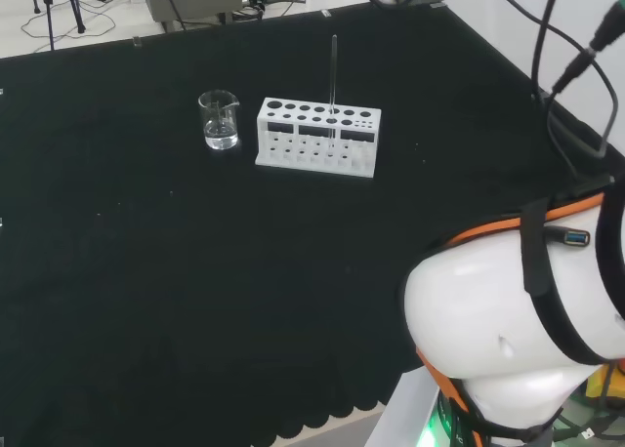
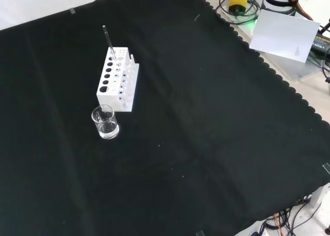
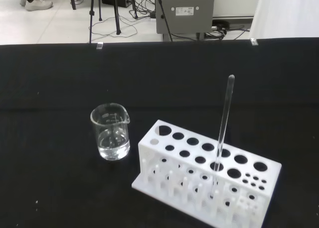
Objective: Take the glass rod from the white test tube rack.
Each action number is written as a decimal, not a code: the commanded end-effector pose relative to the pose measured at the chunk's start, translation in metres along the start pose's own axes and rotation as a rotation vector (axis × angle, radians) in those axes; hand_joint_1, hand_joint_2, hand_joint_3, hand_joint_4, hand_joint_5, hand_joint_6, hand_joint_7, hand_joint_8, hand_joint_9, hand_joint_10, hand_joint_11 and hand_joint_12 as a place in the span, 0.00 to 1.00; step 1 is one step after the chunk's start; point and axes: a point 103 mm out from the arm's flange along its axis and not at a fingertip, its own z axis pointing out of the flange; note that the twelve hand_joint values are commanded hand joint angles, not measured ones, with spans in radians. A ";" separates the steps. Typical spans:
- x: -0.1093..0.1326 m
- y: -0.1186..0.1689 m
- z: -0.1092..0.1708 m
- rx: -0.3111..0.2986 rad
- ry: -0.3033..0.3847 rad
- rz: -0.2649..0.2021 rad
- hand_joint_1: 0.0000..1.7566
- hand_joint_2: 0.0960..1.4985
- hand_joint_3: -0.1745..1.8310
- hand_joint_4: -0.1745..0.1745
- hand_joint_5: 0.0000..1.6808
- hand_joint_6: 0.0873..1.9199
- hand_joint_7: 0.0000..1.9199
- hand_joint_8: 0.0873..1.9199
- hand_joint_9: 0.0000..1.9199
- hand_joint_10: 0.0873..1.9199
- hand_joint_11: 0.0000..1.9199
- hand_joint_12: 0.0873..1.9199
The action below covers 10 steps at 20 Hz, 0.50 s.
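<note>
From my station I have the white test tube rack (image 1: 317, 138) as my anchor on the black cloth (image 1: 146, 291). The glass rod (image 1: 333, 86) stands upright in one of the rack's larger holes, toward the end of the rack away from the beaker, and rises well above the rack's top plate. In the wrist view the rod (image 3: 223, 133) leans very slightly and its lower end sits down inside the rack (image 3: 204, 180). A small glass beaker (image 1: 220, 121) with a little clear liquid stands just beside the rack's other end, apart from it. In the front view the beaker (image 2: 105, 122) sits nearer the camera than the rack (image 2: 117, 80), with the rod (image 2: 110, 46) at the rack's far end.

I cannot tell how the hand's fingers are set. The rod is untouched, so I judge the task has not begun.

My worries from here:
- The rod is thin and clear, so an approach slightly off line could knock it sideways instead of closing round it.
- A sideways pull would bind it in its hole and could tip or drag the light rack.
- A dragged rack could strike the beaker and spill it.
- Smooth glass may slip during the lift.
</note>
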 end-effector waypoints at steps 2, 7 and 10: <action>-0.024 0.048 0.005 -0.035 0.020 0.000 0.39 0.80 0.00 0.00 0.27 0.01 0.28 0.46 0.37 0.41 0.22 0.69; -0.038 0.071 0.011 -0.023 0.032 0.006 0.39 0.80 0.00 0.00 0.29 0.02 0.29 0.46 0.39 0.42 0.23 0.69; -0.046 0.086 0.017 -0.017 0.027 0.018 0.39 0.80 0.00 0.00 0.29 0.05 0.30 0.46 0.40 0.41 0.24 0.69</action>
